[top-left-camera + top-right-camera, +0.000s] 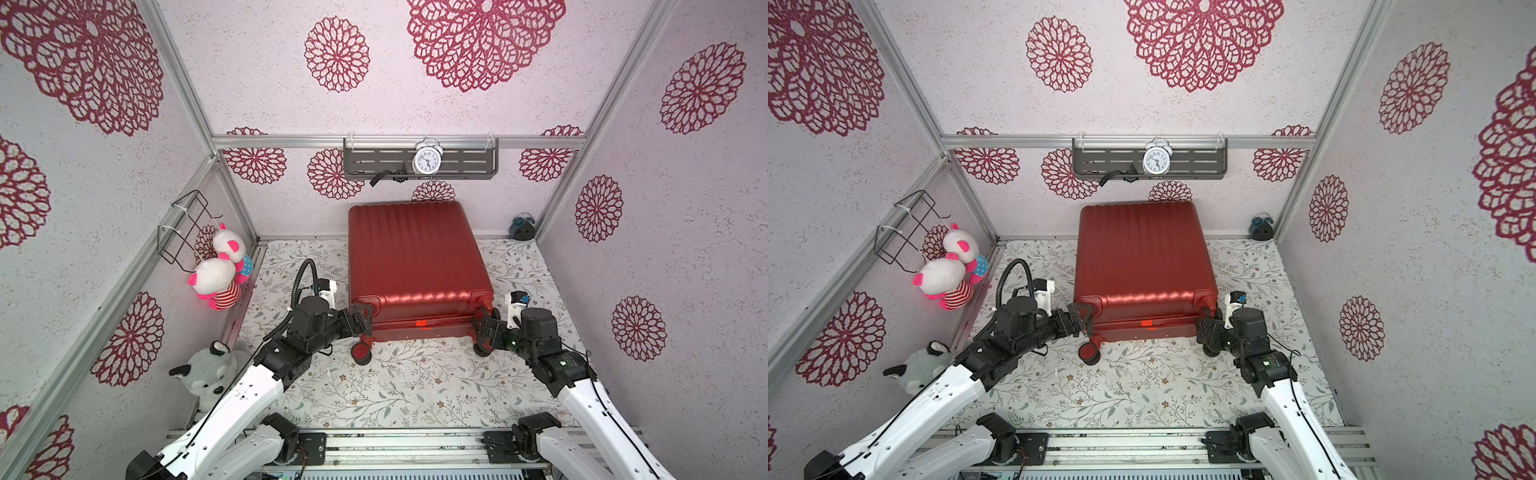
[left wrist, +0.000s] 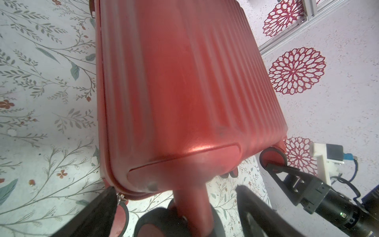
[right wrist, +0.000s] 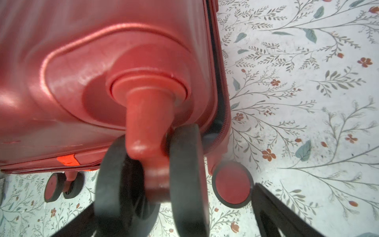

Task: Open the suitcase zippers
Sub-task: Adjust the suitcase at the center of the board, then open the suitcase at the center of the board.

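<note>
The red ribbed suitcase (image 1: 415, 257) (image 1: 1142, 257) lies flat on the floral table, with its wheels toward the arms. My left gripper (image 1: 365, 320) (image 2: 176, 190) is open and straddles the near-left wheel stem (image 2: 190, 205) without touching it. A silver zipper pull (image 2: 121, 198) sits at the corner seam, right beside one finger (image 2: 100, 209). My right gripper (image 1: 484, 322) (image 3: 174, 197) is open around the near-right double wheel (image 3: 184, 174). The zipper track (image 3: 224, 102) runs along the seam there, with a dark gap beside it.
Pink-and-white plush toys (image 1: 220, 270) and a wire basket (image 1: 187, 228) hang on the left wall. A grey plush (image 1: 208, 370) sits at the near left. A white alarm clock (image 1: 427, 160) stands on the back shelf. A blue clock (image 1: 521, 226) is in the back right corner.
</note>
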Robot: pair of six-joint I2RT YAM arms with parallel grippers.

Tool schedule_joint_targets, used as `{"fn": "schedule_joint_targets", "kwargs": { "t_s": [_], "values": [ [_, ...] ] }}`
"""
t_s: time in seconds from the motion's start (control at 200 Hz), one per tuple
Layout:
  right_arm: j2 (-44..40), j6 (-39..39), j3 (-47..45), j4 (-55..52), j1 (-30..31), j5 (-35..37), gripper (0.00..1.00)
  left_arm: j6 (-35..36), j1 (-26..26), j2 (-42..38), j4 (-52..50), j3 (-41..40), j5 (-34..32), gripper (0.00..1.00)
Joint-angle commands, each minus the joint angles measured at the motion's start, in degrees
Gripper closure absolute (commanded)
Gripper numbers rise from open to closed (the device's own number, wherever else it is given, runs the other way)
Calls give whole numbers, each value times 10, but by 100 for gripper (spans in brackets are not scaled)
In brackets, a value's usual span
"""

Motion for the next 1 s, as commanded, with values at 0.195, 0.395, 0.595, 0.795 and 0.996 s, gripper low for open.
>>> {"fn": "schedule_joint_targets", "kwargs": {
  "t_s": [0.195, 0.395, 0.595, 0.795, 0.996],
  "values": [
    [9, -26, 55, -34, 45, 75, 18, 5, 14, 10, 21, -12, 14, 6],
    [38, -43, 77, -40, 51, 75, 27, 4, 20, 11, 30, -17, 20, 6],
    [60, -55, 83, -37, 51, 80, 35, 5, 31, 11, 29, -13, 27, 6],
    [75, -58, 90, -25, 51, 77, 23, 27, 55, 12, 1, 18, 31, 6],
    [80, -62, 91, -5, 51, 61, 37, 37, 103, 48, 0, 52, 79, 6]
  ]
}}
